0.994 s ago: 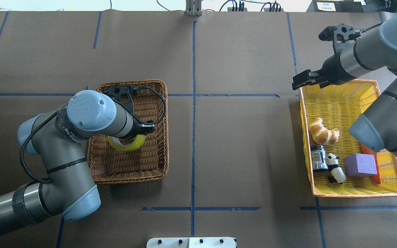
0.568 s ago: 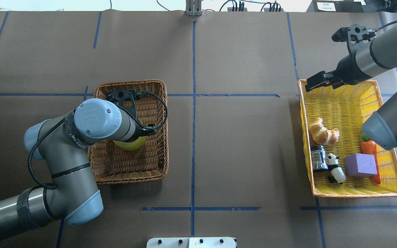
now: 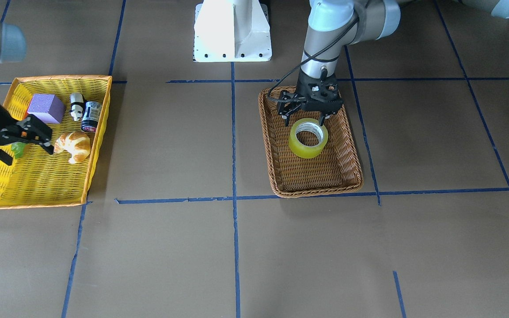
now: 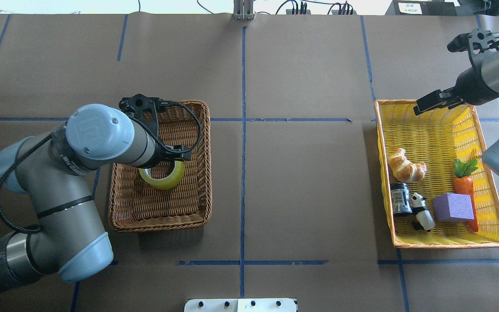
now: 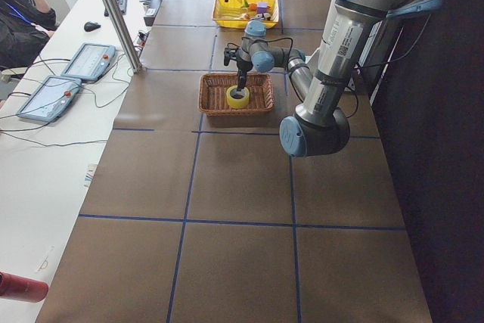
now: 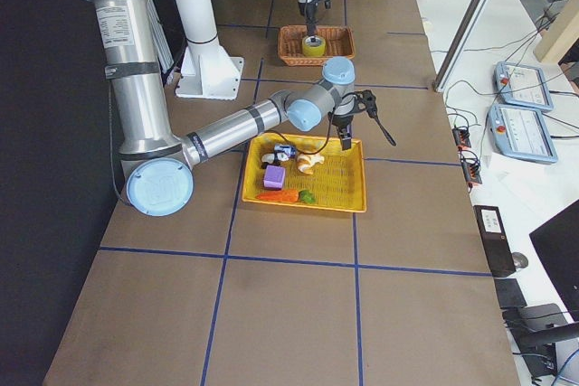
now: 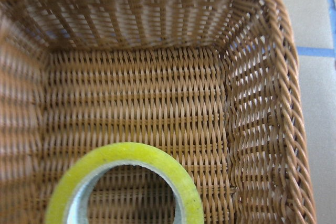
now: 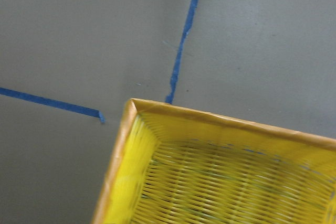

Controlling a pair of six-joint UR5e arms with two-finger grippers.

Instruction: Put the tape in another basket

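The yellow tape [image 3: 308, 138] lies flat in the middle of the brown wicker basket [image 3: 356, 176]. It also shows in the overhead view [image 4: 163, 177] and at the bottom of the left wrist view [image 7: 184, 182]. My left gripper [image 3: 307, 121] points down just above the roll's near-robot edge, open and empty, with one finger on each side. My right gripper [image 3: 29, 155] is open and empty over the far end of the yellow basket [image 3: 38, 204].
The yellow orange-rimmed basket [image 4: 448, 245] holds a croissant [image 4: 406, 166], a carrot [image 4: 464, 186], a purple block [image 4: 452, 208], a panda figure [image 4: 421, 212] and a black jar [image 4: 400, 199]. Blue tape lines cross the brown table. The white robot base [image 3: 232, 31] stands at the table's edge.
The right arm has drawn back to the right, uncovering the carrot. The left arm has shifted left and more of the tape shows under its wrist.
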